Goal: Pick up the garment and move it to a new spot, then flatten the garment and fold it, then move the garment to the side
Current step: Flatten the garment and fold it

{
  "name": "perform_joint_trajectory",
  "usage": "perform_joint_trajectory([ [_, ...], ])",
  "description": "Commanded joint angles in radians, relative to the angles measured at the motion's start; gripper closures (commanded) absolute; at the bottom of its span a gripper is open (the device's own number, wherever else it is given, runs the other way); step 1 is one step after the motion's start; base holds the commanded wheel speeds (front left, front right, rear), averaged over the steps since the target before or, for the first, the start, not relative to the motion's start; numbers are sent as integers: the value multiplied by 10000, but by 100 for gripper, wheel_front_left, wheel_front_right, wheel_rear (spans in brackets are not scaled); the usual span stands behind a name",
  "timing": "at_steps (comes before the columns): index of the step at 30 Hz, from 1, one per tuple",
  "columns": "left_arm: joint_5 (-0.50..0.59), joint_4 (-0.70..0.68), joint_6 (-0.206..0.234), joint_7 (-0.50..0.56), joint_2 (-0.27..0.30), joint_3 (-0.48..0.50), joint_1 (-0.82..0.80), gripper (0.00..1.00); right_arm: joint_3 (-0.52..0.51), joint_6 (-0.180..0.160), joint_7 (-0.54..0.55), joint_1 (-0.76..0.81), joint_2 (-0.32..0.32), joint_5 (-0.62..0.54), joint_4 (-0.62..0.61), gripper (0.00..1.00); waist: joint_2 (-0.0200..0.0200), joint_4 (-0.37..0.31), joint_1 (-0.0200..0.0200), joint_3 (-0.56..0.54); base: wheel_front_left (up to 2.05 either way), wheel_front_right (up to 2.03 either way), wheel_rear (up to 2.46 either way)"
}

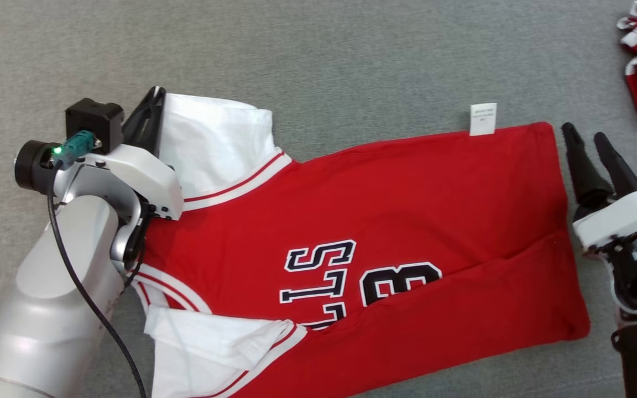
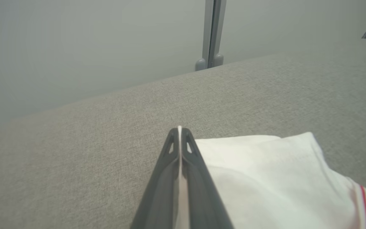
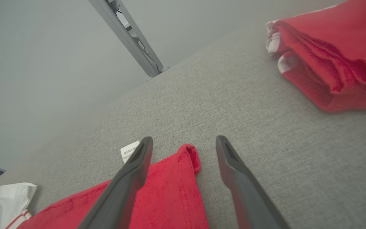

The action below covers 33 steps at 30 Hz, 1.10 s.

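Closest in, your left arm (image 1: 47, 309) has the left tool (image 2: 179, 129) pinching the far white sleeve (image 1: 213, 138) of the garment (image 1: 407, 210). The garment lies long left-to-right on the desk (image 1: 351, 55). The right tool (image 1: 584, 131), spread, sits just right of its far hem corner (image 3: 189, 156).

head camera looks down from above; low, close wrist cameras each share the garment (image 1: 407, 199).

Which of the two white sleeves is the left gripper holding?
The far sleeve, at the top of the head view: the left gripper is shut on its edge. The near sleeve lies crumpled and free.
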Motion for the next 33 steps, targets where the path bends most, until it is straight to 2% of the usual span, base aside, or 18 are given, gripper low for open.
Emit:
perform_joint_trajectory([
  [1,-10,-163,69,16,-21,-25,108,100,-205,-3,202,-280,-76,265,302,0,0,240,0,-12,0,0,0],
  [5,-7,-741,119,101,-53,-151,313,100,-458,-4,858,-918,-373,679,1424,0,0,487,0,16,0,0,0],
  [12,-29,-1462,298,278,-23,-270,550,100,63,-4,1242,-1587,-1110,649,2907,0,0,683,0,14,0,0,0],
  [25,-132,-2108,539,553,169,-362,935,100,1620,-4,990,-1946,-1624,1200,3990,0,0,770,0,-120,0,0,0],
  [26,-151,-2144,545,563,180,-363,946,100,1748,-4,956,-1951,-1667,1250,4012,9,0,772,0,-126,0,0,0],
  [27,-151,-2144,545,563,180,-363,946,100,1748,-4,956,-1951,-1667,1250,4012,9,0,772,0,-126,0,0,0],
  [28,-159,-2175,561,586,187,-370,973,100,1872,-4,894,-1973,-1731,1279,4007,52,0,776,0,-133,0,0,0],
  [29,-163,-2198,576,599,194,-382,1006,100,1981,-4,799,-2005,-1801,1293,4004,63,0,780,0,-139,0,0,0],
  [30,-161,-2225,592,607,206,-390,1030,100,2023,-4,696,-2038,-1865,1342,4049,84,0,784,0,-145,0,0,0],
  [31,-174,-2245,606,628,217,-396,1045,100,2090,-4,573,-2070,-1937,1344,4078,95,0,789,0,-150,0,0,0],
  [32,-186,-2271,610,631,228,-393,1062,100,2169,-4,470,-2103,-1977,1341,4099,100,0,797,0,-161,0,0,0],
  [33,-209,-2291,616,635,238,-392,1079,100,2294,-4,385,-2121,-2021,1359,4119,100,0,808,0,-181,0,0,0],
])
